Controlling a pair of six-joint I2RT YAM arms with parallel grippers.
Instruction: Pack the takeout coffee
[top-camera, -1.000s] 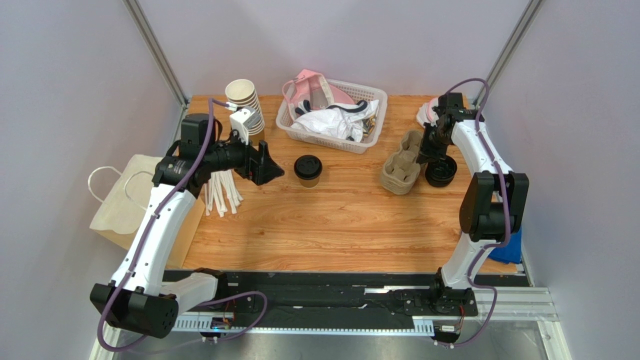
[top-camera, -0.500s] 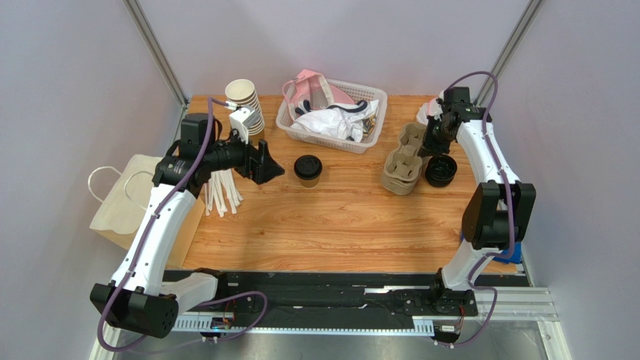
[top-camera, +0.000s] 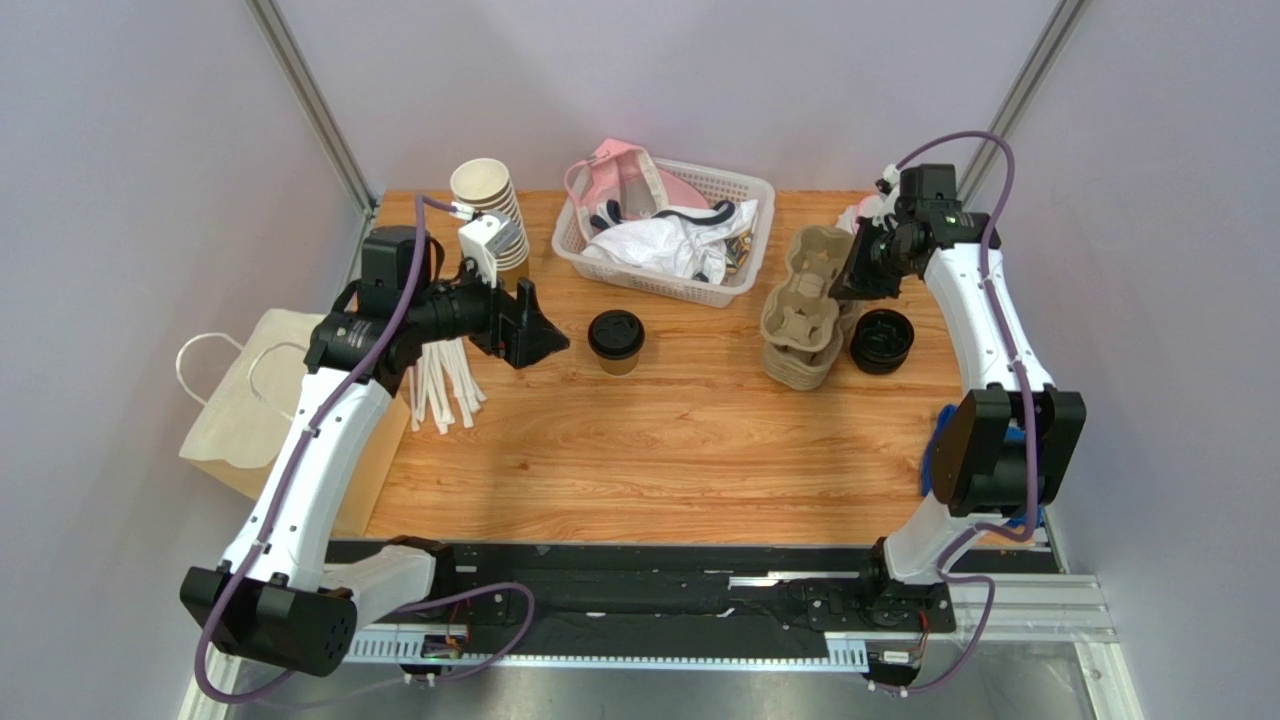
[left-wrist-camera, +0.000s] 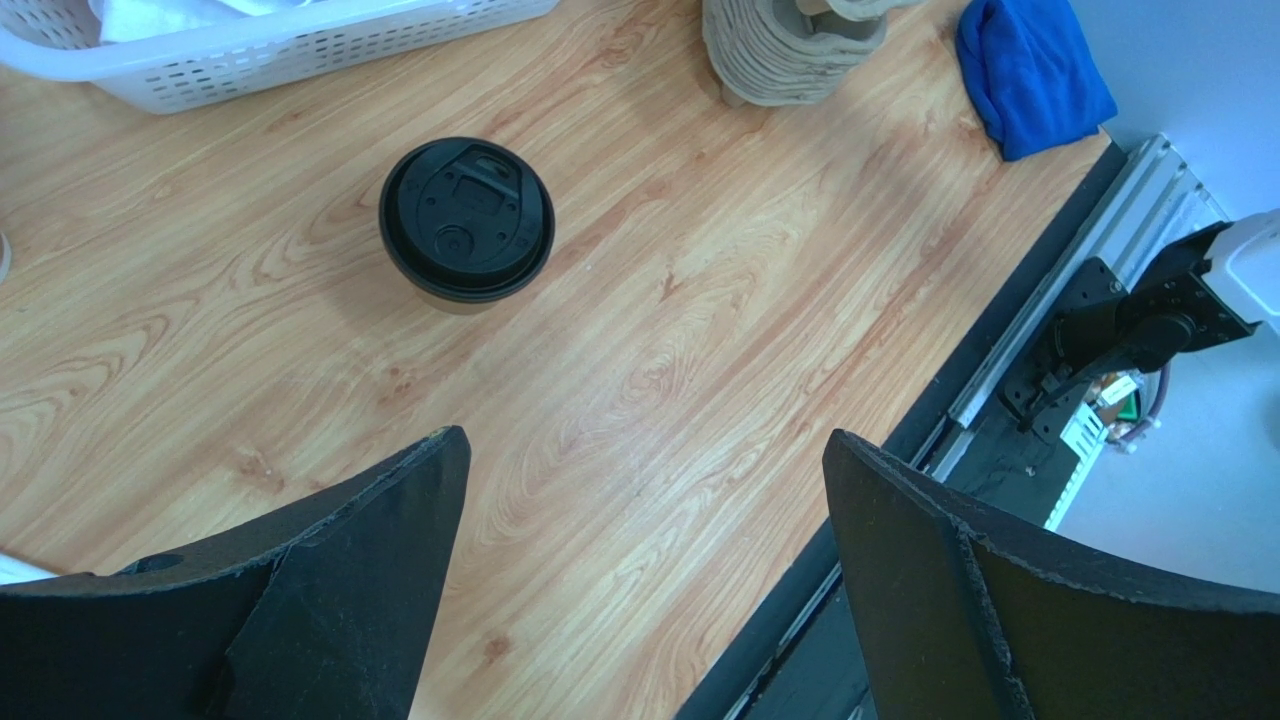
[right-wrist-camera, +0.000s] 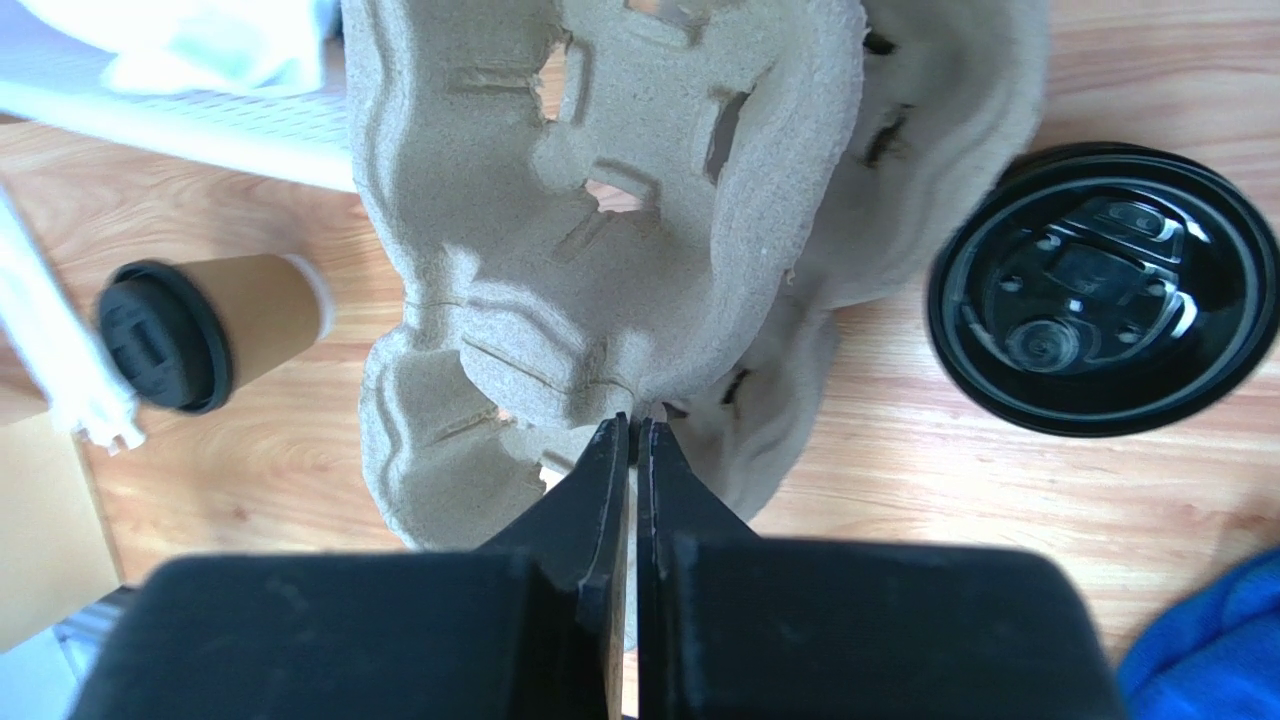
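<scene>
The takeout coffee (top-camera: 616, 339), a kraft-brown cup with a black lid, stands mid-table; it also shows in the left wrist view (left-wrist-camera: 466, 222) and the right wrist view (right-wrist-camera: 211, 333). My left gripper (top-camera: 544, 336) is open and empty, left of the cup; in its own view (left-wrist-camera: 639, 450) the cup lies ahead. My right gripper (top-camera: 851, 285) is shut on the edge of a pulp cup carrier (top-camera: 801, 300) and holds it lifted over a stack of carriers (top-camera: 800, 360). In the right wrist view my gripper (right-wrist-camera: 631, 428) pinches the carrier (right-wrist-camera: 601, 195).
A stack of loose black lids (top-camera: 881, 342) lies right of the carriers. A white basket (top-camera: 589, 248) with bags stands at the back. Lidless brown cups (top-camera: 492, 210) and white stirrers (top-camera: 445, 383) are at the left. A paper bag (top-camera: 248, 405) sits off the left edge. A blue cloth (left-wrist-camera: 1037, 68) lies at right.
My right gripper has risen and moved back with the top pulp carrier, lifting it off the stack. The left arm and the coffee have not moved.
</scene>
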